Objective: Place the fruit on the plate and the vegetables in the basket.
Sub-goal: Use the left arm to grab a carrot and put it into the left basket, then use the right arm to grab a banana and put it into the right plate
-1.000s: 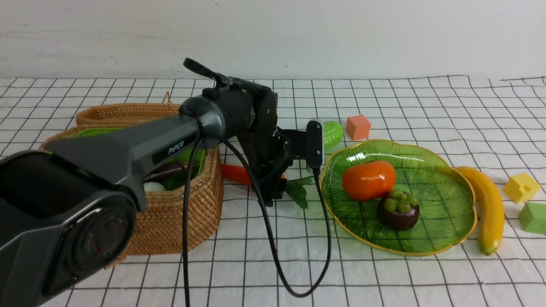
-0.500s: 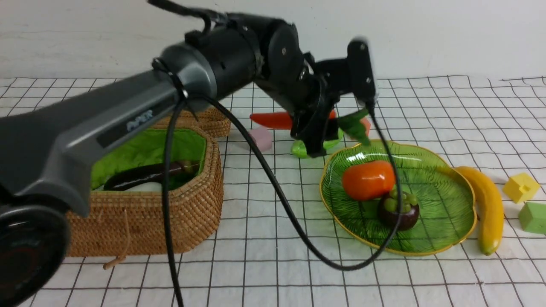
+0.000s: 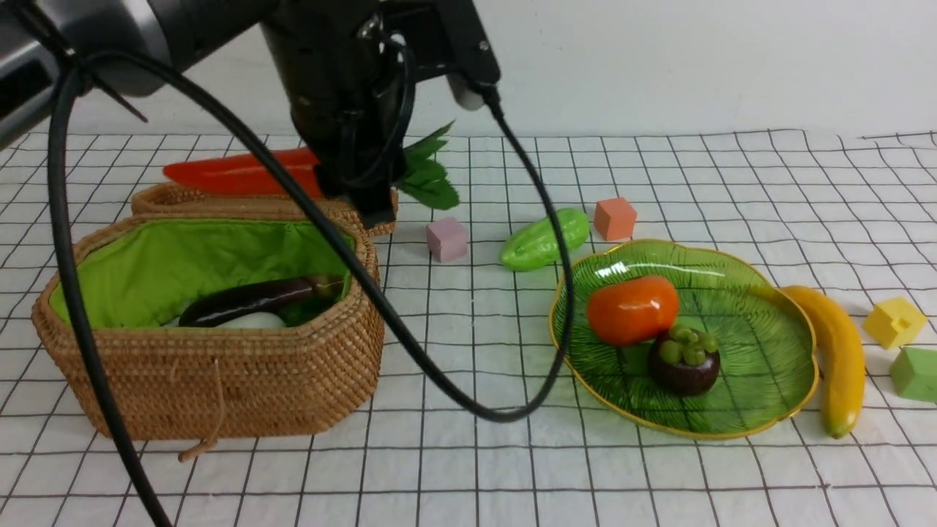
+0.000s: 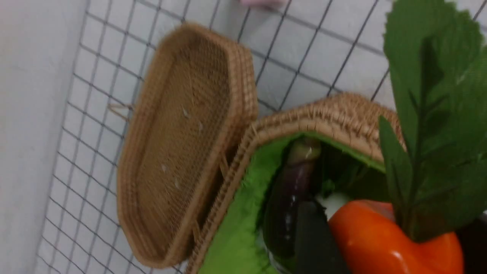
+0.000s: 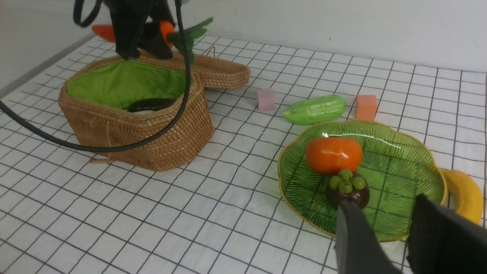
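Observation:
My left gripper (image 3: 353, 176) is shut on the orange carrot (image 3: 234, 172) near its green leaves (image 3: 428, 176) and holds it level above the back of the wicker basket (image 3: 219, 380). In the left wrist view the carrot (image 4: 392, 239) hangs over the basket's green lining. The eggplant (image 3: 249, 300) and white radish (image 3: 245, 320) lie in the basket. The light green gourd (image 3: 543, 240) lies on the cloth. The persimmon (image 3: 633, 309) and mangosteen (image 3: 684, 362) sit on the green plate (image 3: 761, 344). The banana (image 3: 834, 351) lies beside its right rim. My right gripper (image 5: 383, 203) is open and empty, held high above the table.
The basket's lid (image 3: 219, 201) lies open behind it. Foam cubes sit on the cloth: pink (image 3: 446, 238), orange (image 3: 614, 218), yellow (image 3: 894, 321), green (image 3: 915, 373). The left arm's black cable (image 3: 468, 395) loops down in front of the basket and plate. A white wall stands behind.
My left arm lifted the carrot off the cloth between basket and plate, then swung up and to the left until it hung over the basket. The gourd and pink cube came into view.

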Controlling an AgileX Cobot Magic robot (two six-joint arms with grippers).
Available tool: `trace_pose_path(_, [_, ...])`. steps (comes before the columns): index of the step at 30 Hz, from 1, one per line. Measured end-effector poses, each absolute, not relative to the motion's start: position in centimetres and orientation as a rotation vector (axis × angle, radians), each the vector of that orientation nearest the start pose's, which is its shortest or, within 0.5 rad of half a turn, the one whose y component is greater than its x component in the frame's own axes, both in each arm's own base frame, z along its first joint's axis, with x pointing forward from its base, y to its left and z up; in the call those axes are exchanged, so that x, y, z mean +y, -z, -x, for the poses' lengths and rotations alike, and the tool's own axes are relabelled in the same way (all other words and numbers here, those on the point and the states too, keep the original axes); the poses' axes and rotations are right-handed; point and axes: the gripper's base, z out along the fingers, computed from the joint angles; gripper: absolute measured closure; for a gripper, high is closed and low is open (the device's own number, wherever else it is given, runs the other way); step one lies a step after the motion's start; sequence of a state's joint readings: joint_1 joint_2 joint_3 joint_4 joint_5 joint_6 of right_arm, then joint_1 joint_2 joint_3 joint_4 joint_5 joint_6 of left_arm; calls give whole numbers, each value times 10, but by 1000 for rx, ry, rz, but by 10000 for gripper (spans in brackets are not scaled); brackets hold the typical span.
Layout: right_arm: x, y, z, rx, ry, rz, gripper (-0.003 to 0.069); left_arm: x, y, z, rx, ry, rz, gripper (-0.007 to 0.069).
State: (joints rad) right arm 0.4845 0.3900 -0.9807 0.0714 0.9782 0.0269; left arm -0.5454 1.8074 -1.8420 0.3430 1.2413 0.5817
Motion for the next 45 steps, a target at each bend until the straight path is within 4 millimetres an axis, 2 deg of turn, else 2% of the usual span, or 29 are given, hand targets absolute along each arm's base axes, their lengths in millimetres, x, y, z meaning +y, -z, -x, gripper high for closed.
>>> trace_pose_path(4, [16, -413, -17, 1851, -427, 454, 421, -150, -342, -356, 2332, -506, -1455, 243])
trace_pose_path(5, [16, -412, -17, 1853, -429, 456, 421, -140, -334, -359, 2367, -513, -1460, 243])
trace_pose_path(6, [16, -412, -16, 1858, -427, 464, 421, -122, -321, -364, 2419, -520, -1465, 243])
trace_pose_path(11, [17, -412, -16, 1854, -439, 464, 421, -99, -305, -371, 2460, -494, -1431, 243])
trace_pose_path(15, [17, -417, -17, 1802, -454, 448, 421, -97, -302, -373, 2450, -463, -1404, 232])
trace_pose_path(17, [17, -418, -18, 1787, -457, 443, 421, -98, -303, -373, 2453, -443, -1387, 188])
trace_pose_path(19, [17, -418, -18, 1787, -457, 443, 421, -101, -303, -371, 2464, -393, -1348, 100])
trace_pose_path(20, [17, -418, -18, 1787, -457, 443, 421, -101, -304, -371, 2464, -387, -1345, 92])
trace_pose_path(22, [17, -418, -18, 1787, -457, 443, 421, -108, -307, -370, 2470, -266, -1239, 5])
trace_pose_path(25, [17, -418, -18, 1787, -457, 443, 421, -118, -311, -369, 2460, -133, -1130, 0])
trace_pose_path(27, [17, -418, -18, 1787, -457, 443, 421, -134, -314, -366, 2439, -25, -1058, 56])
trace_pose_path(29, [18, -418, -18, 1789, -457, 444, 421, -152, -317, -362, 2423, 49, -1009, 164])
trace_pose_path(30, [18, -418, -18, 1789, -457, 444, 421, -155, -317, -361, 2419, 57, -1010, 175])
trace_pose_path(32, [19, -417, -21, 1809, -454, 449, 421, -176, -325, -354, 2401, 120, -964, 356])
trace_pose_path(33, [20, -416, -23, 1825, -451, 452, 421, -182, -327, -351, 2397, 136, -959, 398])
trace_pose_path(36, [27, -411, -35, 1919, -459, 442, 421, -202, -339, -341, 2391, 193, -912, 591])
trace_pose_path(37, [30, -409, -41, 1958, -457, 440, 421, -207, -344, -336, 2389, 205, -906, 628])
trace_pose_path(39, [37, -402, -57, 2064, -435, 442, 421, -212, -354, -326, 2376, 218, -898, 638])
trace_pose_path(41, [48, -391, -83, 2202, -356, 463, 421, -211, -371, -311, 2350, 231, -861, 638])
trace_pose_path(42, [53, -384, -97, 2260, -309, 470, 421, -207, -383, -301, 2327, 242, -826, 638])
trace_pose_path(43, [53, -383, -101, 2269, -286, 471, 421, -205, -386, -299, 2318, 243, -823, 638])
trace_pose_path(44, [60, -372, -124, 2356, -215, 453, 421, -194, -401, -282, 2289, 266, -766, 638])
trace_pose_path(45, [61, -366, -137, 2386, -164, 434, 421, -185, -411, -269, 2258, 277, -737, 638])
